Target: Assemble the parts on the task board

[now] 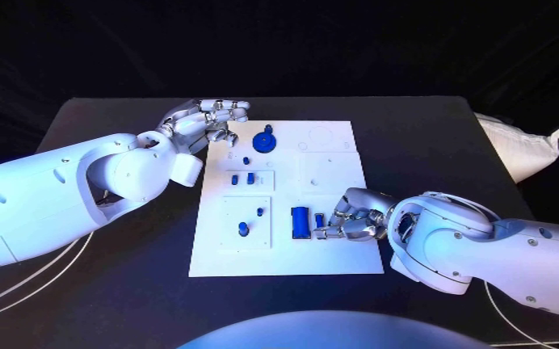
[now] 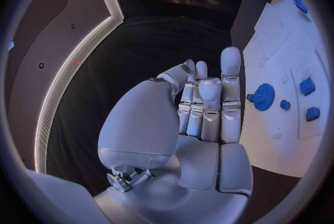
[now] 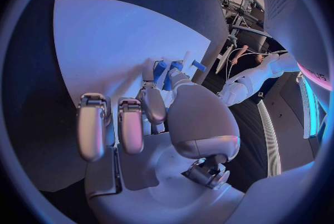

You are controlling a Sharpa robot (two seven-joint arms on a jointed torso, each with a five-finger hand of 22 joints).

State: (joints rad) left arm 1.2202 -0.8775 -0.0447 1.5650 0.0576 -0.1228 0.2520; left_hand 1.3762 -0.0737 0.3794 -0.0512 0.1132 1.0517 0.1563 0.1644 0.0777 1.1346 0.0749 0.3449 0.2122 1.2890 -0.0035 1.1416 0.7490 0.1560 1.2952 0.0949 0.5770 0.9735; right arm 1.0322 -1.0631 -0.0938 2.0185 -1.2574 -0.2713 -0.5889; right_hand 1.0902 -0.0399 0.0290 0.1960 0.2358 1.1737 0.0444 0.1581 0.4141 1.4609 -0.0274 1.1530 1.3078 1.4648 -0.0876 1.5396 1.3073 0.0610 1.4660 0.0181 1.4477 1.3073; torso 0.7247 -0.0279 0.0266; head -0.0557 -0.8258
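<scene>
The white task board [image 1: 326, 256] lies in the middle of the table. A blue gear [image 1: 266, 139] sits near the board's far end, and small blue parts [image 1: 241, 178] lie in its left recesses. A long blue block [image 1: 300, 222] lies near the front. My right hand [image 1: 353, 216] hovers above the board beside that block, with thumb and a finger pinching a small blue part [image 1: 319, 220]; the right wrist view shows this part [image 3: 166, 71] at the fingertips. My left hand [image 1: 208, 123] hovers at the board's far left corner, fingers straight, holding nothing. In the left wrist view the gear [image 2: 264, 96] lies just beyond the fingers [image 2: 230, 84].
A white bag [image 1: 519, 147] lies at the table's right edge. Pale cables [image 1: 35, 278] run past the table's front left. The black table [image 1: 419, 123] borders the board on all sides.
</scene>
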